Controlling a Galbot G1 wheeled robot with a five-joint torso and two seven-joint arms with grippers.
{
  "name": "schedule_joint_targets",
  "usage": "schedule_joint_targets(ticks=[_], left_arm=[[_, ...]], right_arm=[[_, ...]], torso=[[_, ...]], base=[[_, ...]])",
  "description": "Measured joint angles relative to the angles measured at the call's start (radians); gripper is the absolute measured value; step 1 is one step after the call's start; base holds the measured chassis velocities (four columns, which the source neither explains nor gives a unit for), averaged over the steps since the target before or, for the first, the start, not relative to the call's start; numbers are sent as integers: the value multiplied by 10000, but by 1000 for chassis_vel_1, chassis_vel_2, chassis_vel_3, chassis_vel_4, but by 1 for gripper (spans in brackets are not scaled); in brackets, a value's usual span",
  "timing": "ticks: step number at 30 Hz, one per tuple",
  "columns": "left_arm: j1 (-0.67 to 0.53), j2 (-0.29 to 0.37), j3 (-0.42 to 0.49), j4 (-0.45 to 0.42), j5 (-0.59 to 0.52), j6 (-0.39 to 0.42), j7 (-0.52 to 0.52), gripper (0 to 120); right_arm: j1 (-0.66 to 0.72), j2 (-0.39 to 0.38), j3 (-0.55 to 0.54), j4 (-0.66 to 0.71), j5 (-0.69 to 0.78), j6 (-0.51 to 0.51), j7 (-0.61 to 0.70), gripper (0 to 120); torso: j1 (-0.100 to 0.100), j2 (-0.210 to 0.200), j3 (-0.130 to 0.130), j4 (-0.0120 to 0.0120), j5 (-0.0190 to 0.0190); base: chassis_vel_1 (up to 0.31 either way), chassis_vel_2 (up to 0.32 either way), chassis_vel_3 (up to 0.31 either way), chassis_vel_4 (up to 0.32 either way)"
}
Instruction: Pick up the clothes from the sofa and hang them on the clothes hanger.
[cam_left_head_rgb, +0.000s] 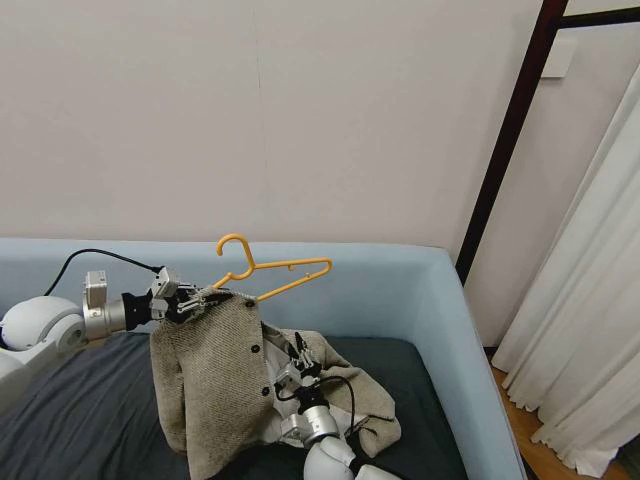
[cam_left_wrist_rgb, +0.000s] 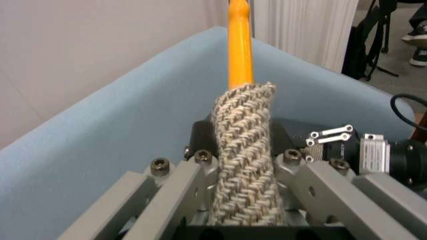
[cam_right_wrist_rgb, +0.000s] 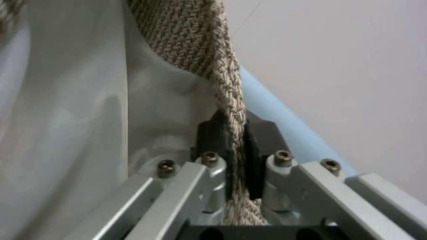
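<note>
Left gripper (cam_left_head_rgb: 193, 299): was clamped on the cardigan (cam_left_head_rgb: 210, 385) shoulder covering the orange hanger (cam_left_head_rgb: 287, 270), above the sofa (cam_left_head_rgb: 440, 300).
Right gripper (cam_left_head_rgb: 293, 372): was pinched shut on the cardigan's edge, nearer and rightward.

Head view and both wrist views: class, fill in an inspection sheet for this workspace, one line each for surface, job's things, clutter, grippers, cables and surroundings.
Surface: light blue sofa with a dark grey seat cushion.
Job's things: beige knit cardigan held up, part resting on the cushion; orange hanger has one arm inside a shoulder and the other bare.
Clutter: nothing seen.
Grippers: left gripper shut on the cardigan's shoulder over the hanger; right gripper shut on the cardigan's edge.
Cables: black cable arcs against the sofa's back.
Surroundings: plain wall, black rack post, white curtain, wooden floor.
</note>
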Motion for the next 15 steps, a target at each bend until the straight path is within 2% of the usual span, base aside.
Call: schedule_joint_targets(ticks=[2, 3, 9, 12, 13, 15], left_arm=[[4, -18, 3, -14, 0, -28, -1, 9], [4, -18, 3, -14, 0, -28, -1, 9], [47, -60, 6, -64, -273, -199, -4, 9], [83, -67, 21, -80, -482, -361, 107, 9], [83, -67, 21, -80, -482, -361, 107, 9], [85, -73, 38, -83, -529, -425, 190, 9]], right_arm=[[34, -194, 105, 457, 972, -99, -421, 0], [34, -194, 105, 457, 972, -99, -421, 0], [239, -608, 776, 1701, 4219, -259, -1657, 0], [487, -806, 1266, 2347, 6350, -737, -1823, 0], [487, -806, 1266, 2347, 6350, -737, -1823, 0], [692, -979, 1695, 2739, 7583, -1322, -1934, 0]], torso=[[0, -1, 0, 1, 1], [0, -1, 0, 1, 1], [0, -2, 0, 1, 1], [0, -1, 0, 2, 1], [0, -1, 0, 2, 1], [0, -1, 0, 2, 1]], base=[[0, 0, 0, 0], [0, 0, 0, 0], [0, 0, 0, 0], [0, 0, 0, 0], [0, 0, 0, 0], [0, 0, 0, 0]])
